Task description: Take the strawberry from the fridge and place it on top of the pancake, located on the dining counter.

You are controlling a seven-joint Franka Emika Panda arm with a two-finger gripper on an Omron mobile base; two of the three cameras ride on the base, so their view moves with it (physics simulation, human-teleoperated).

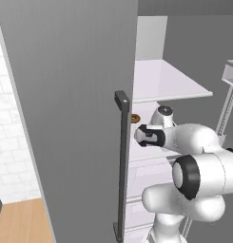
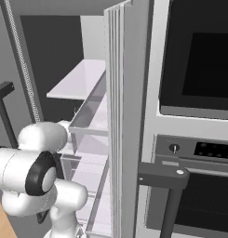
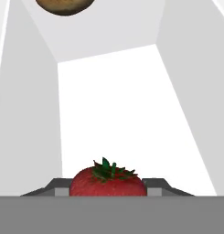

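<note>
base views flank fridge (image 1: 70, 95) interior | hand view close inside

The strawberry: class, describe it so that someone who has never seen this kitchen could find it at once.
Start at the tall grey fridge, doors open, and look at the white shelf the arm reaches onto. There, between the dark tips of the claw, sits the strawberry. It is bright red with a green leafy top, unlike the brown donut farther along the shelf.
</note>
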